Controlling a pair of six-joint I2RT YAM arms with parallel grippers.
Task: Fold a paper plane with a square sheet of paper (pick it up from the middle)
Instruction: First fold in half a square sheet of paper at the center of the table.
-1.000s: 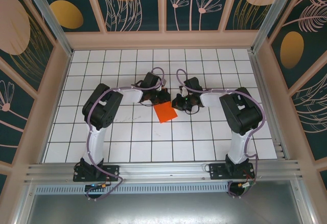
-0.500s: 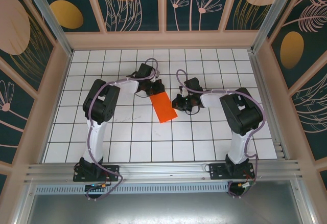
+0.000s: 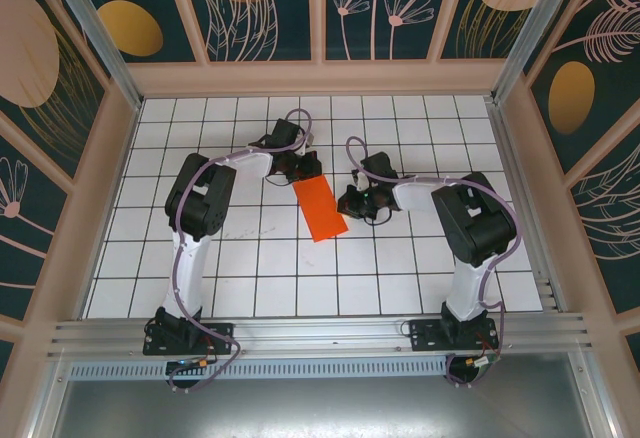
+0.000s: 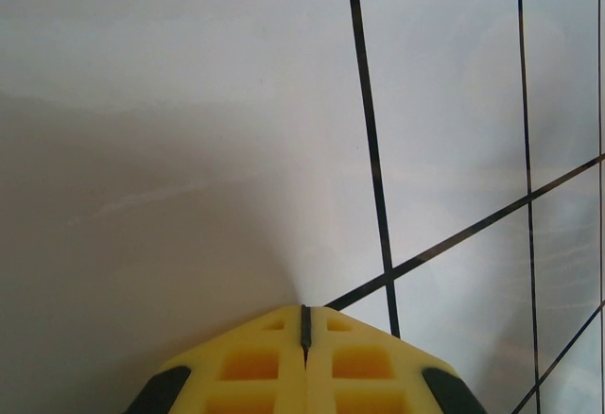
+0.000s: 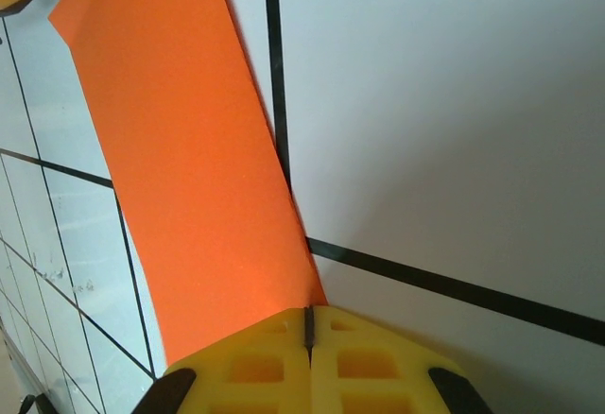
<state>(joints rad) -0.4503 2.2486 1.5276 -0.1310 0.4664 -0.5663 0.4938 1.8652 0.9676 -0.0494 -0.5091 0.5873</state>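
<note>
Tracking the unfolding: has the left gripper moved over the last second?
Yes: the left gripper has shifted across the grid toward the far wall.

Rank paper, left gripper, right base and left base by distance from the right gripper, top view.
1. Paper, at the right gripper fingertips.
2. Left gripper, at the paper's far end.
3. Right base, bottom right.
4. Left base, bottom left.
</note>
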